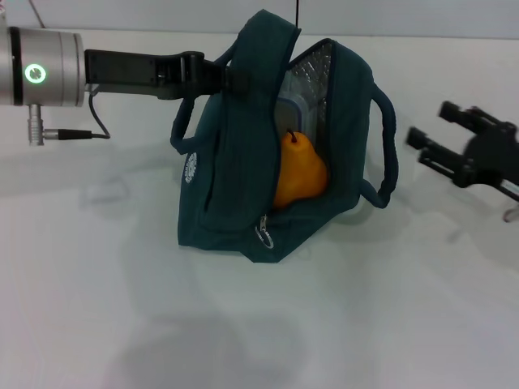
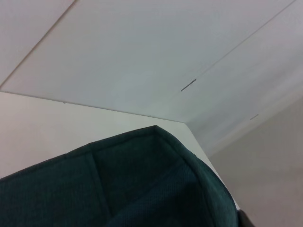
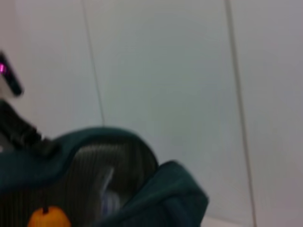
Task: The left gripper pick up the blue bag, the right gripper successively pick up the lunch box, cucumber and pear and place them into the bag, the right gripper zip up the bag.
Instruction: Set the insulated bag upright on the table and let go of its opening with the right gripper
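The blue bag [image 1: 235,186] stands mid-table with its mouth open and the silvery lining showing. My left gripper [image 1: 233,78] is shut on its upper edge by a handle. Inside rests the orange pear [image 1: 298,172], and the lunch box [image 1: 297,110] shows behind it by its blue rim. The cucumber is hidden. My right gripper [image 1: 432,123] hangs open and empty to the right of the bag, clear of it. The left wrist view holds the bag [image 2: 142,189] fabric, the table and the wall. In the right wrist view the bag [image 3: 156,198] is open, with the pear [image 3: 47,218] inside.
The zipper's metal ring pull [image 1: 263,235] hangs at the bag's near lower end. A loop handle [image 1: 388,146] sticks out toward the right gripper. The white table [image 1: 243,324] lies bare around the bag.
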Robot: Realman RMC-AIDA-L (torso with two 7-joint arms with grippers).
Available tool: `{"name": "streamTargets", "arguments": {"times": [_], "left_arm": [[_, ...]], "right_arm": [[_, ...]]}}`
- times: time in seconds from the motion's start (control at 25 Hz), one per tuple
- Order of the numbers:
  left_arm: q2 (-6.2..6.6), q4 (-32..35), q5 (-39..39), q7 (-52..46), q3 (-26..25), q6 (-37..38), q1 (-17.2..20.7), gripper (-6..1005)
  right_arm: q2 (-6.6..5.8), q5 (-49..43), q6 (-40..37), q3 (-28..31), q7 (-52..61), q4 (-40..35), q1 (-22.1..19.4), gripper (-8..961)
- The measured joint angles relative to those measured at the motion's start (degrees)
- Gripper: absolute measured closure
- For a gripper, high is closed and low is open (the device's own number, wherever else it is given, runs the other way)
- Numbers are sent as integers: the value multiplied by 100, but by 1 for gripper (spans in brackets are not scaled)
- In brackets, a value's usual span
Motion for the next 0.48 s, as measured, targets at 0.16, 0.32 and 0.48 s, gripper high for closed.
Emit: {"name": "streamTargets", "arguments": {"times": [0.16, 0.32, 0.48], "left_arm": [[0, 0, 0, 0, 0, 3, -4, 881], [-8, 0, -3, -4, 0, 3, 0, 881], [-17, -91, -7, -3, 0, 7, 25, 881]], "right_arm": [[21, 26, 718, -384, 27, 3, 352, 253], [23, 110, 1245, -493, 33, -24, 552, 254], [14, 775, 1358, -465, -148, -127, 568, 254]]}}
